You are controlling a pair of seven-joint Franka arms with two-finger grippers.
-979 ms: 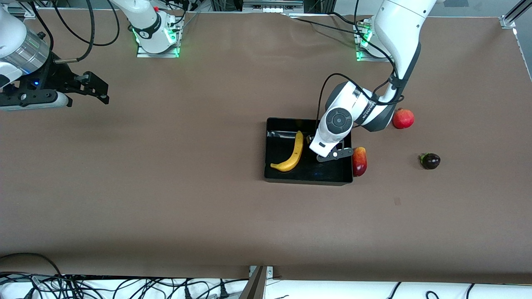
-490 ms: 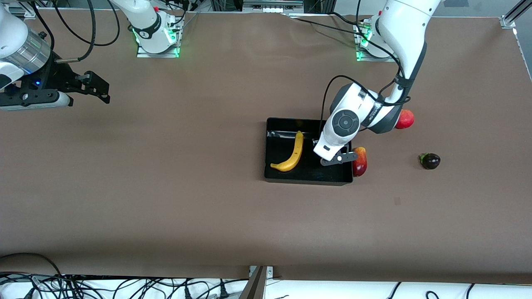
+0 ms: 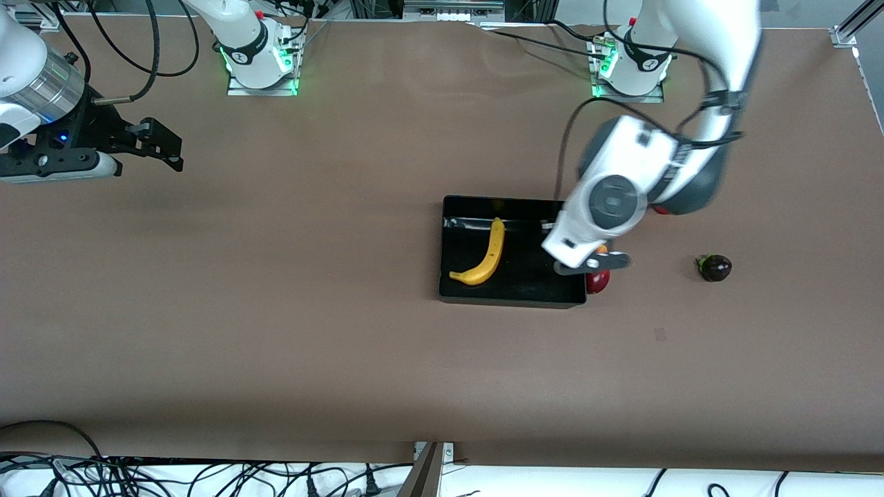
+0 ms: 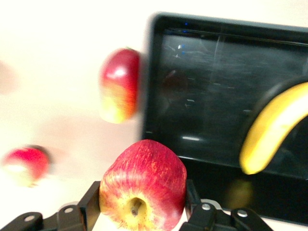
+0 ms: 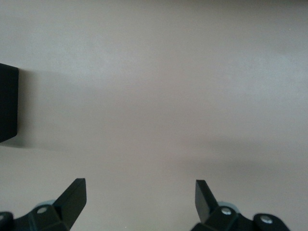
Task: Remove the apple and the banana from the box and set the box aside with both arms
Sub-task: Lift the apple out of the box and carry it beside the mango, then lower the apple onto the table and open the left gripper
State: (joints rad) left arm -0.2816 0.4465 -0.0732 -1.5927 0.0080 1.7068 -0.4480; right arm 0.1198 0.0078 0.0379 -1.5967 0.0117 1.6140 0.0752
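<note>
1. Apple (image 4: 142, 185): red with yellowish patches, clamped stem-end out between the two fingers of the left gripper (image 4: 142, 207), so it's held up off the table.
2. From the front, that gripper is seen over the tray's (image 3: 511, 295) edge at the left arm's end; the apple itself is hidden under the wrist there.
3. Banana (image 3: 483, 254) is laid inside the black tray, toward the right arm's end of it.
4. A red-and-yellow fruit (image 3: 598, 280) is parked on the table just beside the tray wall, pretty much under the left gripper.
5. A round red fruit (image 4: 26, 166) and a dark purple fruit (image 3: 715, 267) are found further toward the left arm's end.
6. Right gripper (image 5: 140, 197) is spread wide with nothing in it, parked idle over bare table at the right arm's end.
</note>
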